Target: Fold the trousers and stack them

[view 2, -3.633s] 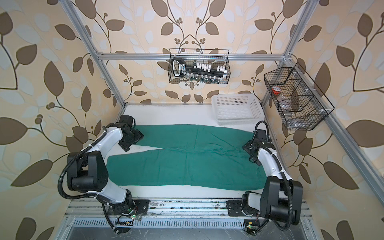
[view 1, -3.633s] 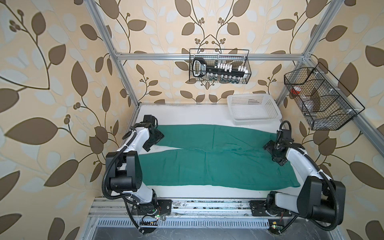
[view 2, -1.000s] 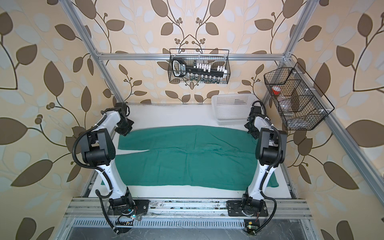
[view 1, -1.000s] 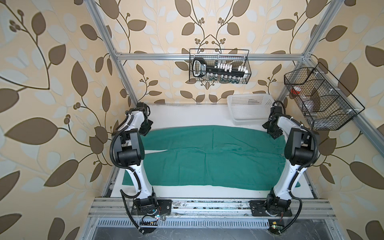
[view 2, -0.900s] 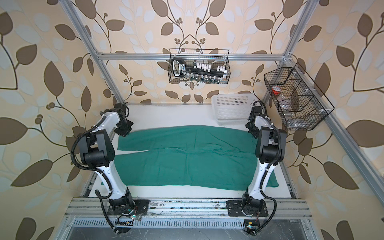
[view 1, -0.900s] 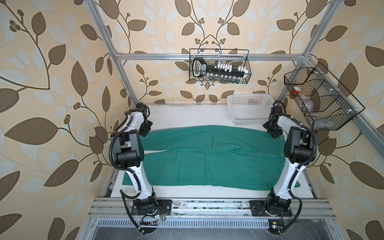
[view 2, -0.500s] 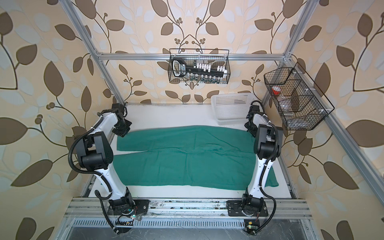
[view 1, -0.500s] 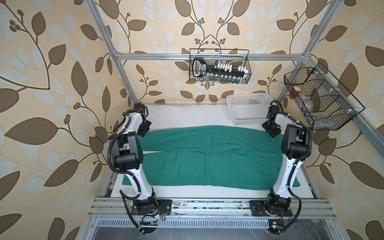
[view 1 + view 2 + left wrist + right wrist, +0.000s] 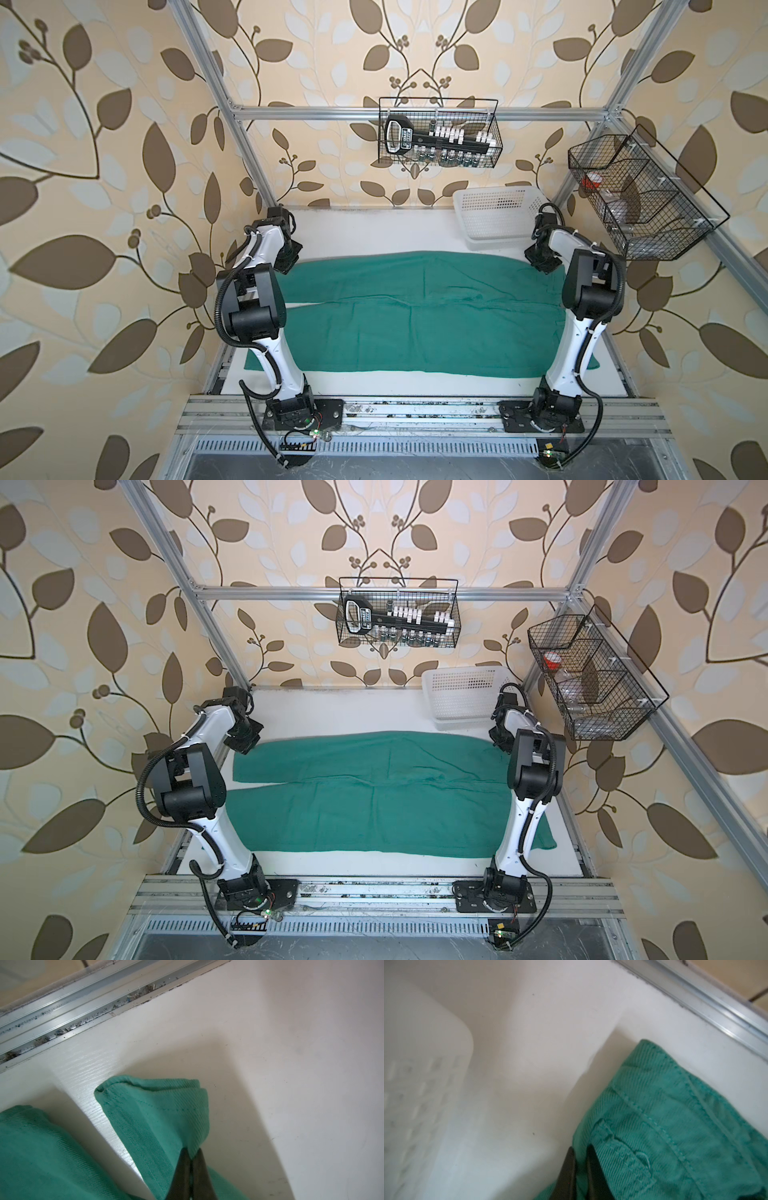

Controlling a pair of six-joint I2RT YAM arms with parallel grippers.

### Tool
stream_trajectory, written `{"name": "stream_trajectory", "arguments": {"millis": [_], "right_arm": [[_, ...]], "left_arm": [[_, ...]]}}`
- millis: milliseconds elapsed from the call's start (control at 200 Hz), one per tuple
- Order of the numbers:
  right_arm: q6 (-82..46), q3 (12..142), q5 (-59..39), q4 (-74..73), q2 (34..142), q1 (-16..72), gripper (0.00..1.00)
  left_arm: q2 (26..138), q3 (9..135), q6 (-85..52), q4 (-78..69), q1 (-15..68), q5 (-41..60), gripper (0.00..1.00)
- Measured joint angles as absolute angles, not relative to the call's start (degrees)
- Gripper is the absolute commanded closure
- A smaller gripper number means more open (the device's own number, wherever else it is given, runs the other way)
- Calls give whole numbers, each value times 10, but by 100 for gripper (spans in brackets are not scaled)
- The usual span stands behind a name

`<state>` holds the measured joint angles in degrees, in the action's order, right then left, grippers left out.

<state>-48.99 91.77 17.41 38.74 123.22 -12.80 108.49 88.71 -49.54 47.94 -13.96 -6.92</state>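
Note:
The teal-green trousers (image 9: 415,316) (image 9: 374,800) lie spread flat across the white table in both top views, legs to the left, waistband to the right. My left gripper (image 9: 286,259) (image 9: 245,739) sits at the far leg's hem corner; in the left wrist view it (image 9: 192,1152) is shut on that hem (image 9: 158,1109). My right gripper (image 9: 540,259) (image 9: 500,737) is at the far waistband corner. The right wrist view shows it (image 9: 580,1151) closing on the waistband edge (image 9: 654,1109), beside a buttonhole.
A white perforated basket (image 9: 494,216) (image 9: 465,700) stands at the back right, just behind the right gripper, and shows blurred in the right wrist view (image 9: 421,1095). Wire racks hang on the back wall (image 9: 438,137) and right wall (image 9: 636,195). Aluminium frame rails (image 9: 62,1012) border the table.
The right gripper is closing on the waistband corner. The left gripper has shut on the hem. Both arms have moved to the trousers' far edge.

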Motion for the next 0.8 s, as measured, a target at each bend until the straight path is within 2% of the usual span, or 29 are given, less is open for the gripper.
{"name": "stream_trajectory", "arguments": {"millis": [145, 425, 800], "right_arm": [[-486, 882, 173, 380, 1185, -124, 96], [-483, 792, 136, 356, 1025, -120, 96], [-484, 658, 60, 355, 823, -161, 97]], "left_arm": [[1056, 887, -495, 484, -140, -69, 100], [936, 851, -490, 495, -144, -77, 100], [825, 810, -467, 500, -208, -61, 100]]}}
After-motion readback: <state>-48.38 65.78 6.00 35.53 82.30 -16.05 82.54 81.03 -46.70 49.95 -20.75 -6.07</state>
